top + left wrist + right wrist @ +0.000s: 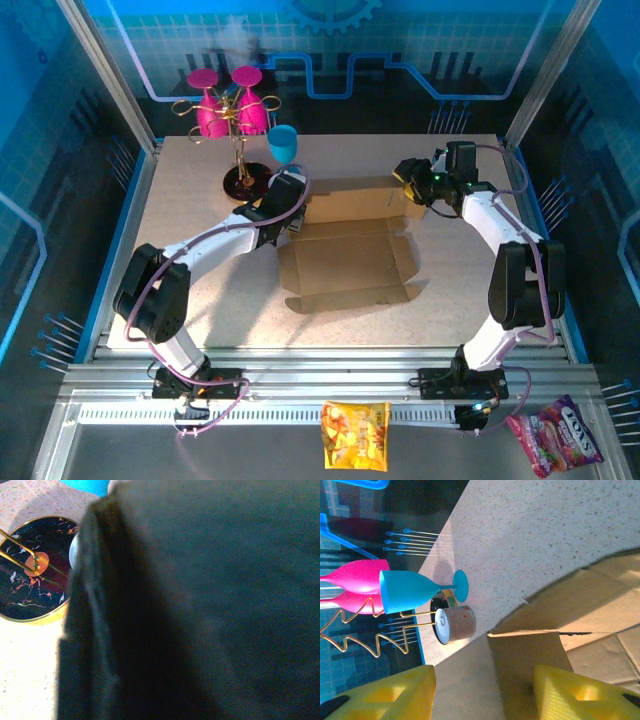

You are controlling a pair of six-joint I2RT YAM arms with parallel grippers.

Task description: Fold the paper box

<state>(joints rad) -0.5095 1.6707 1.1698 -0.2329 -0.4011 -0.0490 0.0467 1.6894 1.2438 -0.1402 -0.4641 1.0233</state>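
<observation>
Your left hand (290,205) is clenched tight at the left end of the raised back wall of the paper box (345,260). Whether any cardboard sits in its pinch you cannot tell (its wrist view is dark and blurred there). Just to that hand's left stands the round dark base (30,570) of the glass stand. Your right hand (410,185) is at the wall's other end, released, its yellow fingers (395,695) spread to either side of an upright flap. The box's flat base and loose flaps lie on the worktop (190,180) between the two hands, on the side nearer the arm bases. Beyond the right hand's fingers are a blue glass (415,590) and a small can (455,625).
</observation>
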